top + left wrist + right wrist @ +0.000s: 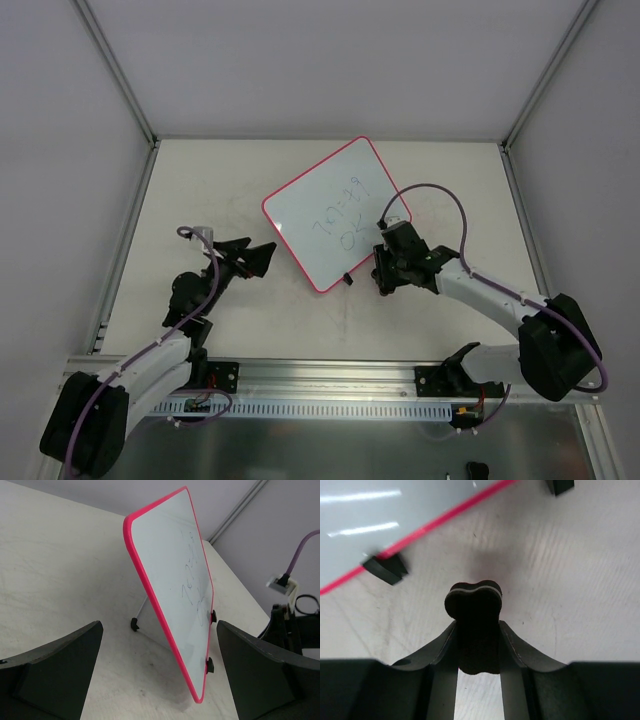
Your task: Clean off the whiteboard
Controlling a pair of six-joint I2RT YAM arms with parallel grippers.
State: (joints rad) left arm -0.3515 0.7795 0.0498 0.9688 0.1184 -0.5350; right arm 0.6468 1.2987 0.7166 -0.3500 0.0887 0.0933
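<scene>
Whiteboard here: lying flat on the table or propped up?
Propped up. The whiteboard stands tilted on a thin wire leg behind it, as seen in the left wrist view.

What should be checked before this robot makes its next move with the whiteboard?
1. Eraser gripped: ok, the right tool is shut on it.
2. Whiteboard clean: not ok, handwriting shows on it.
3. Eraser on the board face: not ok, it is over the table, beside the pink rim.
4. Left tool free: ok, open, empty, apart from the board.
5. Board steady enough to wipe: cannot tell, it leans on a thin wire stand.
</scene>
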